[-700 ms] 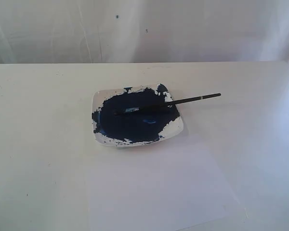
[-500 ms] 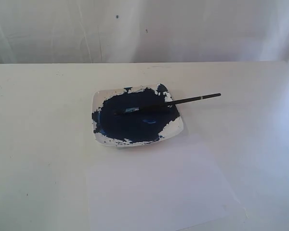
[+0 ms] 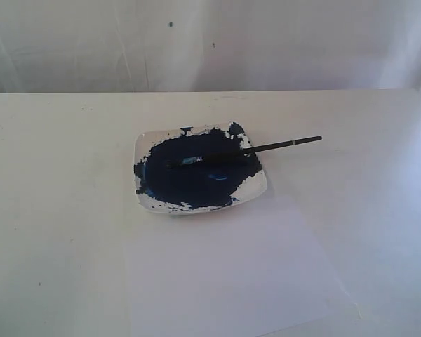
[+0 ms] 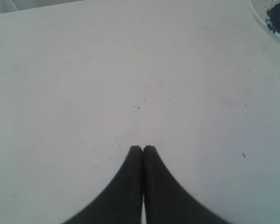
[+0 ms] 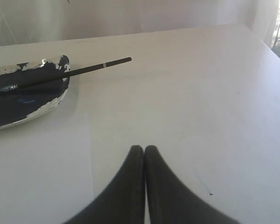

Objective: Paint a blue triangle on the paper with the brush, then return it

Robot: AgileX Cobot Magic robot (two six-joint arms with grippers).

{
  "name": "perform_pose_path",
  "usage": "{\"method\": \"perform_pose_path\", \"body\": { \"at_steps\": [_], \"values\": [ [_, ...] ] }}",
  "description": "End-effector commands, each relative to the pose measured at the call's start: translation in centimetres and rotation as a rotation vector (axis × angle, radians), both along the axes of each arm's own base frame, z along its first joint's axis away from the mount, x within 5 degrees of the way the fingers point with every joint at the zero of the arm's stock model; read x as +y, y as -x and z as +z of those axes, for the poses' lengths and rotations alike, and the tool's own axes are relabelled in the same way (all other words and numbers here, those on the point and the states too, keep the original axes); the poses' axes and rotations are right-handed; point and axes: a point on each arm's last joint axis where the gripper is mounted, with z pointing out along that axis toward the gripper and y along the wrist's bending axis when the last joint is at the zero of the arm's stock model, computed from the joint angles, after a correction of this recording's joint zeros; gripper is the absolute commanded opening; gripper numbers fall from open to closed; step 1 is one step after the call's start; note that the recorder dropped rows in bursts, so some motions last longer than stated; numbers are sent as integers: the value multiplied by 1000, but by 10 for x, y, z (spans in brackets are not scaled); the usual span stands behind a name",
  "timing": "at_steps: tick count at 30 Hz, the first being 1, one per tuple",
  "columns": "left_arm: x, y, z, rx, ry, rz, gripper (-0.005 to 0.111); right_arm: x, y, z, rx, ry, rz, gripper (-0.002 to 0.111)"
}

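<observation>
exterior view: a white tabletop [image 3: 56,210] with a shallow white dish [image 3: 149,200] near its middle, a little toward the far edge. a dark navy paint pool [image 3: 196,179] fills most of the dish. the brush [image 3: 266,147] lies with its tip in the paint, its black handle resting on the dish's rim and sticking out over the tabletop toward the right edge (a pale band shows near the handle's end). the paper [image 3: 231,274], plain white and hard to tell from the table, lies flat between the dish and the near edge, just beside the dish; whether they touch is not clear.

left wrist view: the left gripper [image 4: 143,148] hangs over bare tabletop with its black jaws pressed together, holding nothing.

right wrist view: the right gripper [image 5: 144,148] has its jaws pressed together too, nothing between them, well apart from the brush.
</observation>
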Motion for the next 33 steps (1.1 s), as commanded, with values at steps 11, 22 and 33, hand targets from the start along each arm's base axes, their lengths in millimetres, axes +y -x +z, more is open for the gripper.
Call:
{"method": "perform_pose_path", "body": {
  "at_steps": [11,22,33],
  "values": [
    [0,0,-1,0,12,6,0,1,-3,23,-255,-54,2,0],
    [0,0,-1,0,12,6,0,0,-1,43,-411,-346,-6,0],
    [0,0,-1,0,12,6,0,-1,3,57,-518,-543,20,0]
  ]
}}
